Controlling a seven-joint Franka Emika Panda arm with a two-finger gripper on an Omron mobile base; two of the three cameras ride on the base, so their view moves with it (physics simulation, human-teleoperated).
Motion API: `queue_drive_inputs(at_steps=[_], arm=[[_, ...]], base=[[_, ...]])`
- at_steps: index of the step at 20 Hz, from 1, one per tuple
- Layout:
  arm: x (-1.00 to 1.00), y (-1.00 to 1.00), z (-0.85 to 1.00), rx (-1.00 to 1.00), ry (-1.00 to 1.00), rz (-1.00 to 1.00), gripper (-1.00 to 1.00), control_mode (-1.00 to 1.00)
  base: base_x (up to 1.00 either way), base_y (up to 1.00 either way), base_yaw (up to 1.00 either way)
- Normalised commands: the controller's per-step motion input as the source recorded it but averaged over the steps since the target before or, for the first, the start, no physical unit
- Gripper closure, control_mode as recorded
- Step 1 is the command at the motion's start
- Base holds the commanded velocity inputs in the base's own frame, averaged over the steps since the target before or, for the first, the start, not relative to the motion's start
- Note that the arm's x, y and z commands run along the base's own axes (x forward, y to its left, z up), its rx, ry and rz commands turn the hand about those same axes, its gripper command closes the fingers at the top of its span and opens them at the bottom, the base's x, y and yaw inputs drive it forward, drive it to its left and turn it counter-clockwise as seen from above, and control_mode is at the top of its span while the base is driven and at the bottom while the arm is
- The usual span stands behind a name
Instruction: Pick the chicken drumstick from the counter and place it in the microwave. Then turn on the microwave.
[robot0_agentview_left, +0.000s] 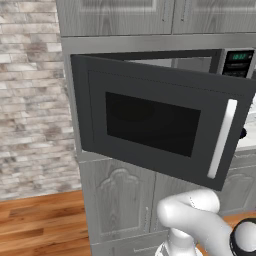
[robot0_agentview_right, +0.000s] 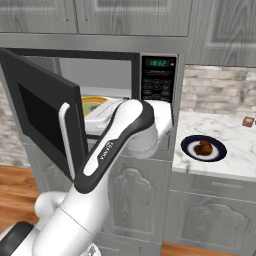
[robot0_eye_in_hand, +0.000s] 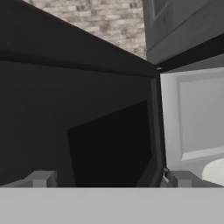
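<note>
The chicken drumstick (robot0_agentview_right: 203, 147) lies on a dark blue plate (robot0_agentview_right: 190, 150) on the marbled counter (robot0_agentview_right: 235, 145), right of the microwave (robot0_agentview_right: 159, 80). The microwave door (robot0_agentview_left: 150, 120) stands swung open to the left, its white handle (robot0_agentview_left: 221, 138) facing me. My arm (robot0_agentview_right: 120, 135) reaches into the oven's opening. In the hand view my gripper (robot0_eye_in_hand: 110, 179) is open with nothing between its fingertips (robot0_eye_in_hand: 41, 178), close to the dark inner side of the door (robot0_eye_in_hand: 87, 131). The edge of the white turntable (robot0_eye_in_hand: 216, 170) shows at lower right.
A yellow-brown bowl (robot0_agentview_right: 92, 104) sits inside the oven behind my arm. A small reddish-brown item (robot0_agentview_right: 248, 121) lies at the back of the counter. Grey cabinets (robot0_agentview_right: 135, 15) hang above the oven. A brick wall (robot0_agentview_left: 30, 100) and wood floor (robot0_agentview_left: 40, 220) lie to the left.
</note>
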Motion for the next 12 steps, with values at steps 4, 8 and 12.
queue_drive_inputs(at_steps=[4,8,12], arm=[[-0.03,0.4,0.0,0.01,0.01,0.0,-1.0,-1.0],[-0.04,0.43,0.0,0.01,0.03,0.0,-1.0,-1.0],[-0.08,0.48,0.0,0.01,0.05,0.0,-1.0,-1.0]], base=[[0.0,0.0,0.0],[0.0,0.0,0.0],[0.0,0.0,0.0]])
